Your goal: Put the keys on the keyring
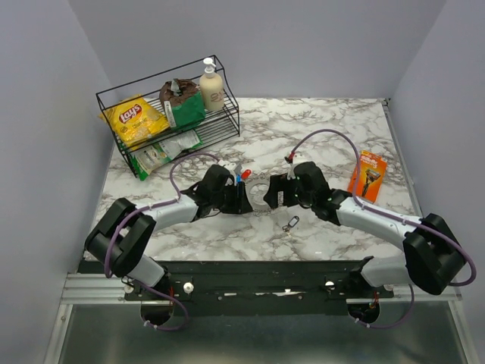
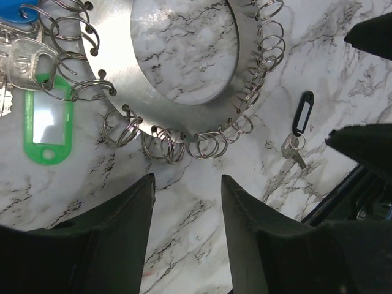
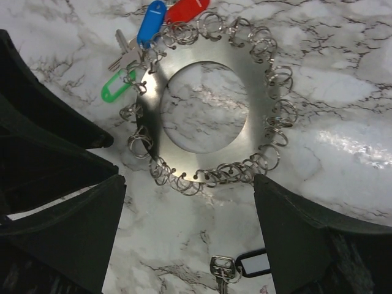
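Just beyond the right gripper lies the keyring

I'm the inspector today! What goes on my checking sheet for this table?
Surface: marble table, no spills seen.
Job's things: keyring lies flat; blue tag, red tag and green tag sit at its rim; black-tagged key lies apart.
Clutter: wire rack holding Lay's bag and lotion bottle; razor pack.
Grippers: left gripper and right gripper open, holding nothing, flanking the keyring.
Cables: purple cable loops over each arm.
Surroundings: plain walls.
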### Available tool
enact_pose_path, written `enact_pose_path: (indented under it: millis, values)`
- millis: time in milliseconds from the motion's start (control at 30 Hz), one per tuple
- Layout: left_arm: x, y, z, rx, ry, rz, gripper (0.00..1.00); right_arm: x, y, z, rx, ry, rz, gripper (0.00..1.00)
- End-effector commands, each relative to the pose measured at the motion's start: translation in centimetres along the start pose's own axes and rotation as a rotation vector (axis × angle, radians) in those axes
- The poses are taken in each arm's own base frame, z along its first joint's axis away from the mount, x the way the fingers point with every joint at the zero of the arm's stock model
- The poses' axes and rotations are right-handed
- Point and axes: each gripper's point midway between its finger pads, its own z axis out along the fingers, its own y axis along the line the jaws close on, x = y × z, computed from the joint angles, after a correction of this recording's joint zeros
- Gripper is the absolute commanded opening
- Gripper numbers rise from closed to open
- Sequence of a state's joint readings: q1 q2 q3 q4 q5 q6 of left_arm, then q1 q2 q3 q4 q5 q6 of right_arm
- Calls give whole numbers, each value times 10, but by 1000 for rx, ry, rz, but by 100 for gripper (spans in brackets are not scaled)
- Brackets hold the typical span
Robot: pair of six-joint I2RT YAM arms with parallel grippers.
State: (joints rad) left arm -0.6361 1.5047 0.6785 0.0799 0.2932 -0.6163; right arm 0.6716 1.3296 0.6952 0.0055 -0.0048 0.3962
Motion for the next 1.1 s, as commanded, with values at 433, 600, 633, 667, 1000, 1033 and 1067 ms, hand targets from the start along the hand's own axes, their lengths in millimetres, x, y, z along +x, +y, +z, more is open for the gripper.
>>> enact_pose_path:
  millis: [433,600,633,667,1000,1033,1067]
  values:
    - [-26,34,-37,-97,-158,-65,82,10,59,26,-152,95,-69,77]
    - [-25,37,-42,0,-174,-125,82,14,67,33,-174,119,-73,70]
    - [-27,40,-43,-1,-181,-135,82,14,67,34,-175,124,-71,68]
    - [-26,42,-43,-3,-178,-136,82,18,66,37,-169,137,-67,65]
    - [-22,46,-44,-11,-161,-142,82,30,63,50,-149,184,-51,47]
    - [-22,46,-44,-11,-161,-142,82,31,62,51,-144,187,-47,47]
    - [-21,46,-44,-12,-158,-143,82,33,62,52,-143,192,-46,47]
